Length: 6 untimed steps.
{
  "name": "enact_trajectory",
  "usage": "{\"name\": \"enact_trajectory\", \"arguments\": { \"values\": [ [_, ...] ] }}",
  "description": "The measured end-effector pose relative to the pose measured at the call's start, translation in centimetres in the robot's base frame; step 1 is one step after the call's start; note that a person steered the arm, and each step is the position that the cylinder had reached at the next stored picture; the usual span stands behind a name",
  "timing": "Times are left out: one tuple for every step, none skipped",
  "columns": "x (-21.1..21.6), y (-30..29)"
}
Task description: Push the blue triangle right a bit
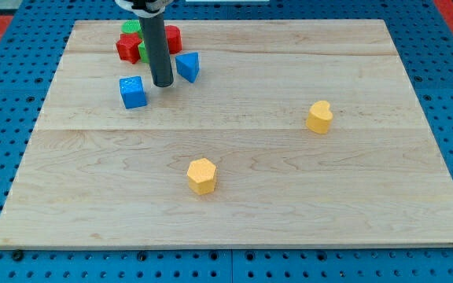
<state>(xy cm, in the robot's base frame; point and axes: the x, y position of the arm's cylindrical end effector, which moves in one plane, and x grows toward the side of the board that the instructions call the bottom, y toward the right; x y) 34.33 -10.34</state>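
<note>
Wooden board (234, 204) on blue pegboard is noted. At upper left, red blocks (127, 47) and a green block (132, 29) are clustered; a blue cube (133, 92) lies below them. My tip (163, 83) is placed just beside the blue triangle (188, 66), on its left; no gripper is fitted. Farther right, a yellow hexagon (201, 175) and yellow block (319, 116) are recorded. A short, centred rightward push is advised, so rotation is avoided.

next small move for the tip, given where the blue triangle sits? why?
Probably a short slide toward the view's right. My tip sits just left of the blue triangle, slightly lower in the view, with the blue cube on its other side. Nudging up a touch first might centre the push.
</note>
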Motion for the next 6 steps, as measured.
{"name": "enact_trajectory", "arguments": {
  "values": [
    [-4.1, 1.0],
    [-5.6, 2.9],
    [-5.6, 7.0],
    [-5.6, 10.3],
    [-4.9, 12.5],
    [-7.5, 8.1]
  ]
}}
